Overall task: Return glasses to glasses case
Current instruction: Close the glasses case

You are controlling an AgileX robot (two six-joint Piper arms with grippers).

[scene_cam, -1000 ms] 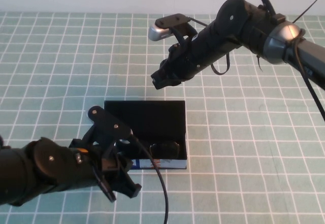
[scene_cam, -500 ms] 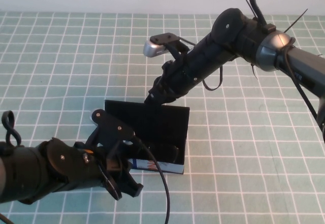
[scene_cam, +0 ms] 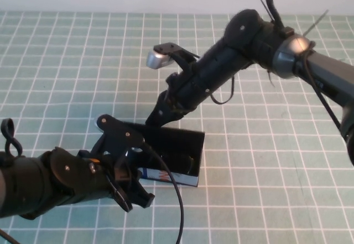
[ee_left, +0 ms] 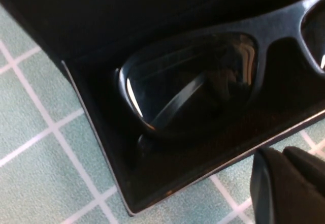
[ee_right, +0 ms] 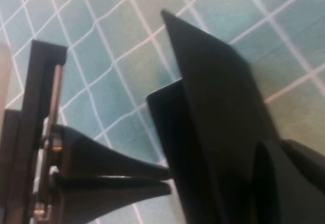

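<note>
Closest to me, my left end effector [scene_cam: 133,191] sits low over the bench [scene_cam: 66,78] at the near left corner of the glasses case [scene_cam: 191,169], just in front of its white-and-blue patterned front side [scene_cam: 168,176]. I cannot tell from these views whether it is spread or closed; the left wrist view shows only one dark fingertip [ee_left: 284,188] beside the case's front edge, apart from it.

Inside the case lie the glasses [ee_left: 203,82], frame up and lenses showing, seated against the front wall of the black interior. So the glasses look to be home, and I judge that closing the lid is what is left.

Behind them the lid [scene_cam: 166,139] stands tilted up from the rear hinge. My right end effector [scene_cam: 157,117] reaches down to its far top edge, fingers pressed together into a narrow tip that touches the lid's back face, as the right wrist view shows [ee_right: 152,178]. It is pushing, not pinching.

I expect the lid to be a light, stiff board that swings freely on its hinge, so a gentle push near the free edge should tip it forward. The case itself seems light and may slide on the smooth bench, so bracing the front with my left arm makes sense. The glasses are rigid plastic with glossy lenses that would scratch; I would leave them untouched, or take them only by the frame bridge.
</note>
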